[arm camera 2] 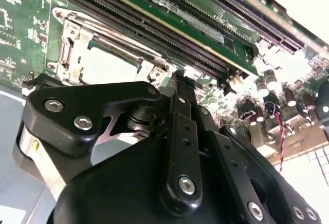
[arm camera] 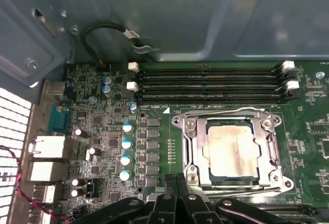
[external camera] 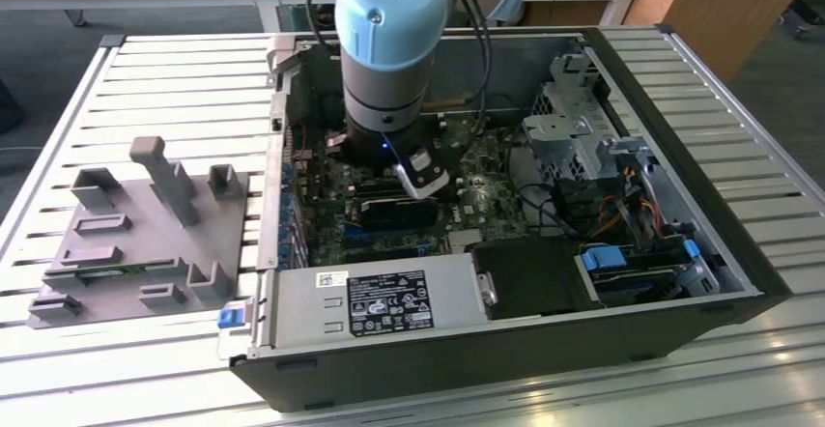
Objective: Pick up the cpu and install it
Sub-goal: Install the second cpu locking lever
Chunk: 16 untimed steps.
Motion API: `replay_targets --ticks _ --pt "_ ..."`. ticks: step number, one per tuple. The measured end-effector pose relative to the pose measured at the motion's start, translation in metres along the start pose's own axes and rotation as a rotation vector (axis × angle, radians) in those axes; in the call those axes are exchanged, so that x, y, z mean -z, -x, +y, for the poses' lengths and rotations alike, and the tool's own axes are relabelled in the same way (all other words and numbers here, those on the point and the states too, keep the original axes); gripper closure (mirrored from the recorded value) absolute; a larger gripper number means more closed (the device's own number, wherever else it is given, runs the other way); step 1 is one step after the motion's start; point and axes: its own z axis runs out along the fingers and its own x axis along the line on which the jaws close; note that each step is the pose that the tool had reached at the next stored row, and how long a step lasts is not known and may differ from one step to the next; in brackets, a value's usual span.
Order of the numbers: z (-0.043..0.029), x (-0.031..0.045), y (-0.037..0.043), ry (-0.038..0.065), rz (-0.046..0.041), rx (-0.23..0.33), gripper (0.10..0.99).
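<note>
Slatted white metal decking (external camera: 155, 89) forms the work surface, with wooden desks behind it at the far edge of the exterior view. On the decking lies an open black computer case (external camera: 722, 282) on its side, and toward the exterior view's left of it rests a grey plastic fixture tray (external camera: 142, 243) with upright posts. Inside the case, the green motherboard (external camera: 497, 195) faces upward; a silver power supply (external camera: 374, 301) with a white label occupies the near side, and a metal drive cage (external camera: 581, 128) with blue-tabbed cabling stands toward the exterior view's right. The robot arm (external camera: 386, 50), grey with a light-blue cap, reaches straight down into the case over the board. The cpu (arm camera: 230, 149) sits flat within the metal socket frame (arm camera: 193, 152), its silver top showing a dull tan stain in the first wrist view; the frame surrounds it on all sides. Black memory slots (arm camera: 211, 82) with white end clips run alongside the socket. The gripper (arm camera: 177, 183) hangs just above the board beside the socket, near but apart from the cpu. Its black fingers (arm camera: 182, 180) stand pressed close together with nothing between them.
</note>
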Motion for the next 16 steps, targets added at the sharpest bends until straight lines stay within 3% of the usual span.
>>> replay_targets --ticks 16 --pt "0.009 0.0232 -0.0005 0.002 -0.0003 -0.001 0.98"
